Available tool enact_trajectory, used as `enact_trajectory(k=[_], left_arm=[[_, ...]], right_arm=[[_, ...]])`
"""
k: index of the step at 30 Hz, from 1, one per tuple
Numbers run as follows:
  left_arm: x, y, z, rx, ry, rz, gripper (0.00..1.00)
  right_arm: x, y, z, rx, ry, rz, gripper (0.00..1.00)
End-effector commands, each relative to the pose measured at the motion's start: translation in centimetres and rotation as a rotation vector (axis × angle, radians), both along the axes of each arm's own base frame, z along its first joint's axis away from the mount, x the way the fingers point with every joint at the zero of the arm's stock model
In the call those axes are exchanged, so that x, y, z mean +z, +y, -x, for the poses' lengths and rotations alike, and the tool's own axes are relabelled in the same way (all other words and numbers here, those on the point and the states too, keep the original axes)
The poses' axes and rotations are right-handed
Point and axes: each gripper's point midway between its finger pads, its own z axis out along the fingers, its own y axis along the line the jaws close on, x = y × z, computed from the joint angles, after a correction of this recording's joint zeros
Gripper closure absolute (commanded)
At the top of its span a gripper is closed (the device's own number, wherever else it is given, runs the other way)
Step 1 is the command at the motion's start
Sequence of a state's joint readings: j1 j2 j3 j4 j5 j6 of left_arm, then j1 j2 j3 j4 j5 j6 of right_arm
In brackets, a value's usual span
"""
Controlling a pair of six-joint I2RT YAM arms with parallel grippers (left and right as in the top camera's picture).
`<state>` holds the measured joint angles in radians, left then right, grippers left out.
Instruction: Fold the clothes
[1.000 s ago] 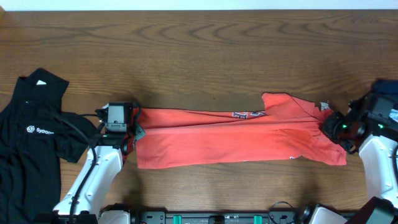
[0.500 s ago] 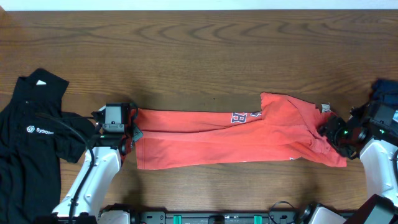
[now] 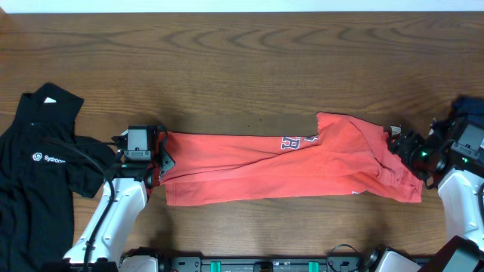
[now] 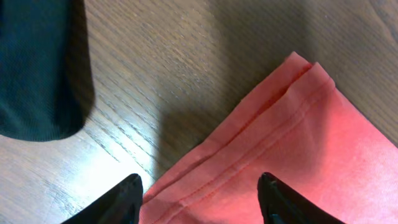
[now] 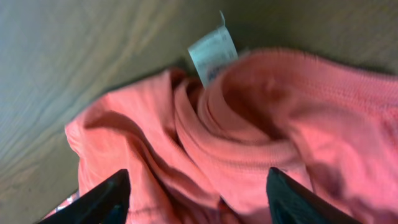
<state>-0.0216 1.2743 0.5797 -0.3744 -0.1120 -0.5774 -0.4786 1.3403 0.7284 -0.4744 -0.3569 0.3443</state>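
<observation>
The coral-red T-shirt (image 3: 287, 166) lies as a long folded strip across the table's middle, part of its print showing near the centre. My left gripper (image 3: 160, 160) stands open at the strip's left end, its jaws apart over the hem (image 4: 249, 155), gripping nothing. My right gripper (image 3: 401, 151) stands open at the right end, jaws spread over the bunched collar (image 5: 249, 143) and its white label (image 5: 213, 55). The black collared shirt (image 3: 38, 159) lies flat at the far left; its edge (image 4: 37, 68) shows in the left wrist view.
Bare wooden table (image 3: 242, 68) runs behind the red strip. The left arm (image 3: 113, 219) and right arm (image 3: 461, 204) rise from the front edge. A dark rail (image 3: 265, 264) lines the table's front.
Both grippers have opened and let go of the red T-shirt's ends. The right end's cloth has settled and bunched a little; the print near the centre shifted slightly left.
</observation>
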Motion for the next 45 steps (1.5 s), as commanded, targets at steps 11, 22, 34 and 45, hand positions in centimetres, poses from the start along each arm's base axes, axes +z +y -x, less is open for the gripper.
enact_trajectory(k=[11,22,34,45], left_arm=[[0.2,-1.7,-0.7,-0.041,-0.035,0.096,0.23],[0.4,-1.8,-0.7,-0.043,-0.042,0.1,0.22],[0.4,-2.2,-0.8,-0.051,-0.042,0.12,0.22],[0.4,-2.2,-0.8,-0.051,-0.042,0.12,0.22]], right_arm=[[-1.6,6.4,-4.1,0.313,0.012,-0.025,0.16],[-2.2,8.7,-6.1,0.392,0.037,-0.031,0.21],[-6.3,10.3,-6.5,0.416,0.104,-0.081,0.51],[-6.1,10.4,-7.1,0.381,0.106,-0.087,0.99]])
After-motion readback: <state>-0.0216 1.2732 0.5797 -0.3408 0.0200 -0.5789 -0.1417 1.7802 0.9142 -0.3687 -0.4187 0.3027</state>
